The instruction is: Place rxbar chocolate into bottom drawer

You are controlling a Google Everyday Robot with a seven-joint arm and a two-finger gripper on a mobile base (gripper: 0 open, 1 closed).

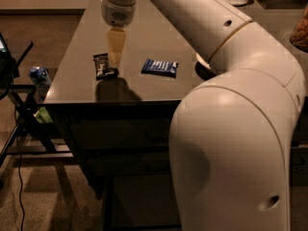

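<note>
The rxbar chocolate (103, 65), a small dark-wrapped bar, lies flat on the dark countertop (149, 37) near its left front part. My gripper (114, 52) hangs down from the arm just right of the bar, its pale fingers open above the bar's right edge. The bottom drawer (130, 201) is pulled out under the cabinet front, partly hidden by my arm.
A blue-wrapped bar (160, 67) lies on the counter to the right of the gripper. Two shallower closed drawers (120, 134) sit under the counter edge. A can (39, 78) stands on a stand at the left. My large white arm (240, 138) blocks much of the right side.
</note>
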